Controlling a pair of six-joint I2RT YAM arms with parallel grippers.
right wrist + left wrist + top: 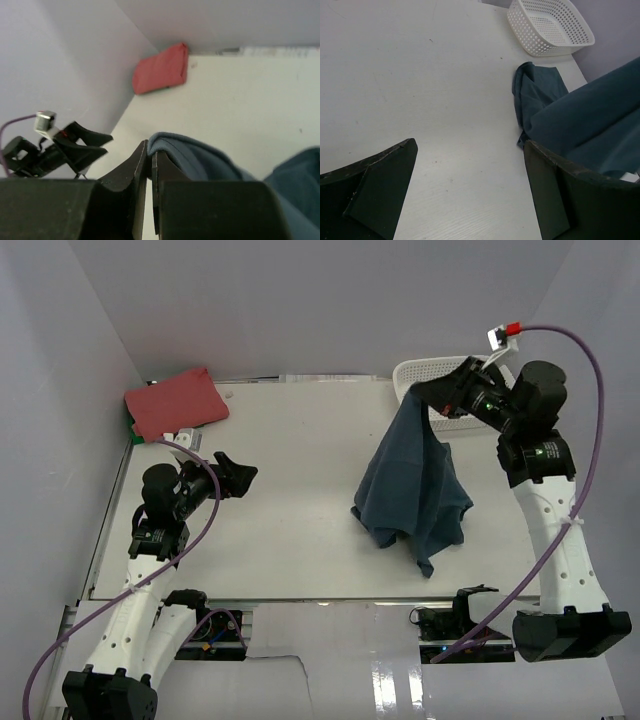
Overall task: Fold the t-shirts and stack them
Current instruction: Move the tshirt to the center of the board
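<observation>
Right gripper (pixel 418 395) pinches the hanging teal t-shirt (pixel 415 480); left gripper (pixel 240 470) spread wide above the table (pixel 290 440).

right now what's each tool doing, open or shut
Left tool: open, holding nothing.
Right tool: shut on the teal t-shirt.

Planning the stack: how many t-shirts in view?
2. Teal t-shirt hangs from the right gripper, hem on the table; red t-shirt lies folded, far-left corner. More may hide beneath it.
</observation>
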